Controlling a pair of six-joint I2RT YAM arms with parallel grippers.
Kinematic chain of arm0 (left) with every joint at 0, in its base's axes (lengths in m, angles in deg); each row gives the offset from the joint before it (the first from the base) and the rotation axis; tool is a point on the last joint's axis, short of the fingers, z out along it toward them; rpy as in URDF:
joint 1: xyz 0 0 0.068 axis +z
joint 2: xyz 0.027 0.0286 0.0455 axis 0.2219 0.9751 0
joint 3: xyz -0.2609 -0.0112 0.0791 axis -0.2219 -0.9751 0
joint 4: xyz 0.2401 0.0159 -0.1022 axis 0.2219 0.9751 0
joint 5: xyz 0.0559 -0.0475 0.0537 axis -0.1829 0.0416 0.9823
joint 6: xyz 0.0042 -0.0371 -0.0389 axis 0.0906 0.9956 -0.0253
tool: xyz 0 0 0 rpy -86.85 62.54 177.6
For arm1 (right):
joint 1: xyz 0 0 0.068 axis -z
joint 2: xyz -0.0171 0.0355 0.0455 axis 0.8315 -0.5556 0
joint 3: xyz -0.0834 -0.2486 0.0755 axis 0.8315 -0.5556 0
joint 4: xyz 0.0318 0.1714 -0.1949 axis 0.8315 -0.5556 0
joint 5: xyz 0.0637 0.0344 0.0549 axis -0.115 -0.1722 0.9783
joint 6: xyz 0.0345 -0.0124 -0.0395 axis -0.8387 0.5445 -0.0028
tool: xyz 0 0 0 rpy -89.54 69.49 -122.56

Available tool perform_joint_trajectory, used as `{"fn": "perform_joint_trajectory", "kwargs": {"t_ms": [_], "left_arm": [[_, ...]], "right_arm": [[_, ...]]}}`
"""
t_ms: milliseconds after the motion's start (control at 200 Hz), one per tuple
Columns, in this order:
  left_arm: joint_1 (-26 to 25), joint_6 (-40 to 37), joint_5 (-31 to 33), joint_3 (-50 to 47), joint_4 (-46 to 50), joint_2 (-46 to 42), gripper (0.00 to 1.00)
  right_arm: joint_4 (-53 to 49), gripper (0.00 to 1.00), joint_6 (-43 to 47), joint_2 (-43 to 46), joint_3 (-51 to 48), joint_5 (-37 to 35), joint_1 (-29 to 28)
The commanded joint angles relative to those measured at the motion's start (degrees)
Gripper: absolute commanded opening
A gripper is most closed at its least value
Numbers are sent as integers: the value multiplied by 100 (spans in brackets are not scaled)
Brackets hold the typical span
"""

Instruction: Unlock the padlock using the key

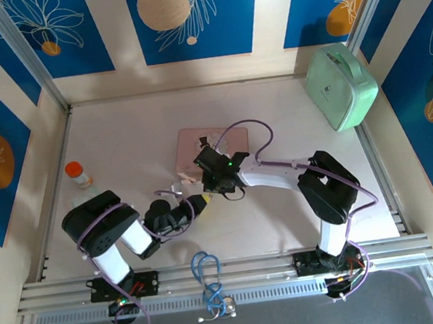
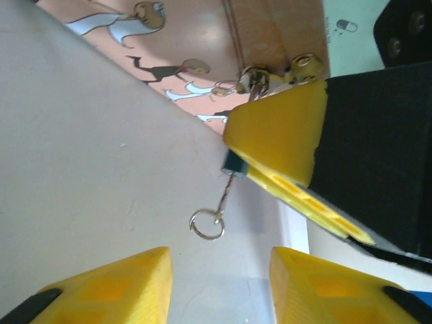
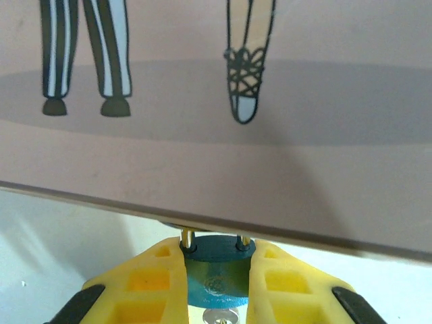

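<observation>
The padlock sits pinched between the two yellow fingers of my right gripper, its blue-teal body clamped on both sides and its keyhole end turned away from my wrist camera. The two silvery legs of its shackle rise out of the top of the body and run up under the near edge of the pink picture tin, so the lock is held right against the tin's front. From my left wrist I see a sliver of the same teal body peeking out below my right gripper's yellow finger, and out of it comes the key, thin and edge-on, slanting down to a small ring at its end. I cannot tell whether that ring touches the table or hangs just over it. My left gripper is partly open with nothing between its fingers; the ring lies just beyond the gap, apart from both pads. From above, my two grippers meet near the middle of the table, the right one at the tin's near edge and the left one just beside it. Farther out, a mint-green case stands at the far right corner, a small orange-capped bottle stands to the left, and a blue stethoscope lies between my bases.
</observation>
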State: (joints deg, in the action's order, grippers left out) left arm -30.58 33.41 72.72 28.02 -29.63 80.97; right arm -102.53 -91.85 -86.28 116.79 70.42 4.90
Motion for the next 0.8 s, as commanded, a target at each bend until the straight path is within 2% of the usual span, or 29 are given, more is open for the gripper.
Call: {"fn": "perform_joint_trajectory", "kwargs": {"t_ms": [0,95,210,385,570,795], "left_arm": [[-31,-46,56,78,-241,64,40],[-115,-41,118,165,-258,150,40],[-234,-166,136,245,-258,139,33],[-283,-340,233,344,-242,113,30],[-283,-582,334,530,192,52,25],[-282,-694,301,627,410,-94,14]], "right_arm": [[-469,0,-10,-127,332,191,-46],[-611,0,-39,-128,423,236,-43],[-847,0,-89,-173,580,303,-23],[-1022,0,-116,-266,732,439,4],[-1102,0,-142,-293,792,569,52],[-1129,0,-182,-306,823,642,69]]}}
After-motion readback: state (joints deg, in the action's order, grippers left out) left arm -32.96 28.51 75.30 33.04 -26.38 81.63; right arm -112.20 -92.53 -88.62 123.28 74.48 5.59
